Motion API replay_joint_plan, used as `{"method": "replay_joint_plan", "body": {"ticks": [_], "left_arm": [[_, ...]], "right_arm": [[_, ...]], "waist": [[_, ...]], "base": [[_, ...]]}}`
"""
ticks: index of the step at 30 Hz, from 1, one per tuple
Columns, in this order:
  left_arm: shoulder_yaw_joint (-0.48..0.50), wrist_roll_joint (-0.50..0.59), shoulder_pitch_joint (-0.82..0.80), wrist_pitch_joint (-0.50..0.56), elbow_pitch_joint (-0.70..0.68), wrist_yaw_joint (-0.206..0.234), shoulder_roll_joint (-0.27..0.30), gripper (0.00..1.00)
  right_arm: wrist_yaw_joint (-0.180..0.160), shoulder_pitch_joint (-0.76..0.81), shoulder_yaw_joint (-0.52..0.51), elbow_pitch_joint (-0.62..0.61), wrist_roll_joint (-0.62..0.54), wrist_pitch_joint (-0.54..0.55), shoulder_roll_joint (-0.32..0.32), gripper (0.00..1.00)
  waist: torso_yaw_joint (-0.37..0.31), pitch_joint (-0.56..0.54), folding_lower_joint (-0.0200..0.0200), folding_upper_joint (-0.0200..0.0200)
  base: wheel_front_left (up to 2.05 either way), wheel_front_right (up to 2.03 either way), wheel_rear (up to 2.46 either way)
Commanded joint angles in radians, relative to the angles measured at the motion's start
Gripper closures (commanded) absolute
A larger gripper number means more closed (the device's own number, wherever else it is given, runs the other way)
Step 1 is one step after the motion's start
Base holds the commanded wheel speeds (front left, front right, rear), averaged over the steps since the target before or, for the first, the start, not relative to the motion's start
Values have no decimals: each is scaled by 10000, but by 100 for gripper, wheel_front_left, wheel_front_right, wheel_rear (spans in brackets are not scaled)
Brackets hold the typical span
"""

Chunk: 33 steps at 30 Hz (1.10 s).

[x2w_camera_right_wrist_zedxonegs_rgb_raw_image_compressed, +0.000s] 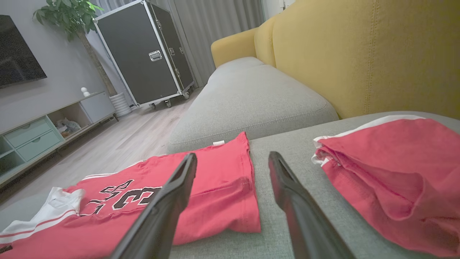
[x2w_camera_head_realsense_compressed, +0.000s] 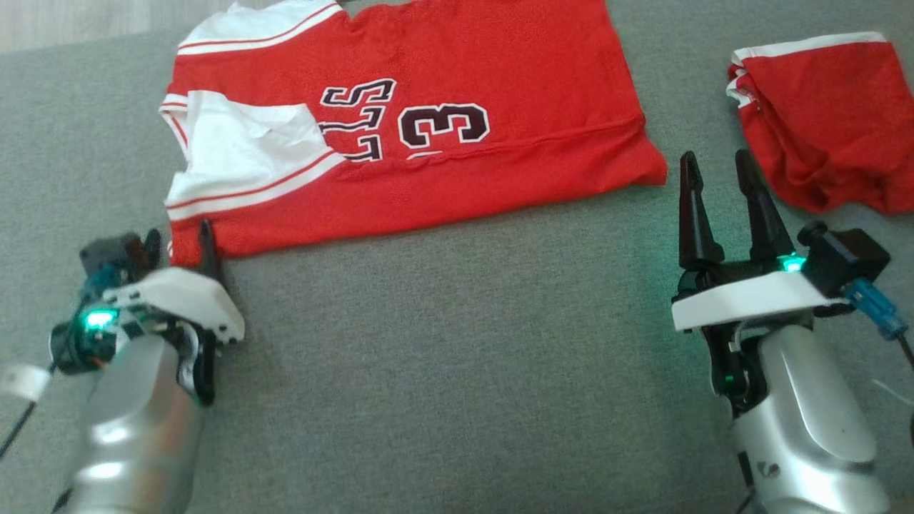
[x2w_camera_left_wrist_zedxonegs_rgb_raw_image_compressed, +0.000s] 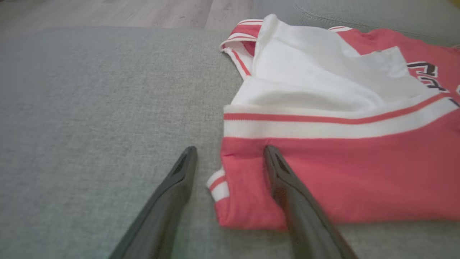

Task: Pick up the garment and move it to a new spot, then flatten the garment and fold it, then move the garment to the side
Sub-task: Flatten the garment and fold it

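Observation:
The garment, a red jersey with white shoulder panels and a dark "3", lies with its near side folded over the front across the far part of the grey cushion. My left gripper is open at its near left corner. In the left wrist view one finger lies over the red hem of the jersey and the other rests on bare cushion, with the left gripper straddling the edge. My right gripper is open and empty, just right of the jersey's near right corner. In the right wrist view, the right gripper points over the jersey.
A second red garment with white trim lies bunched at the far right, close to my right gripper. A yellow sofa back rises beyond it. Wood floor, a black wheeled case and a low cabinet lie past the cushion edge.

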Motion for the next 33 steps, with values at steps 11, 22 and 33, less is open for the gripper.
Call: {"method": "replay_joint_plan", "body": {"ticks": [11, 22, 33], "left_arm": [[-69, -39, -441, 77, 633, -404, 173, 100], [-253, 250, -554, -1565, -1022, -609, -74, 100], [-613, 574, -204, -1603, -2008, -645, -301, 100]], "right_arm": [[21, -354, 146, -170, -58, -62, 75, 0], [21, -1896, -803, 2569, -1466, 688, 76, 0], [21, -3905, -1303, 6546, -1499, 2204, 76, 0]], "waist": [[91, -162, -1, 0], [584, -293, -1, 0], [960, -208, -1, 0]], "base": [[0, 0, 0], [0, 0, 0], [0, 0, 0]]}}
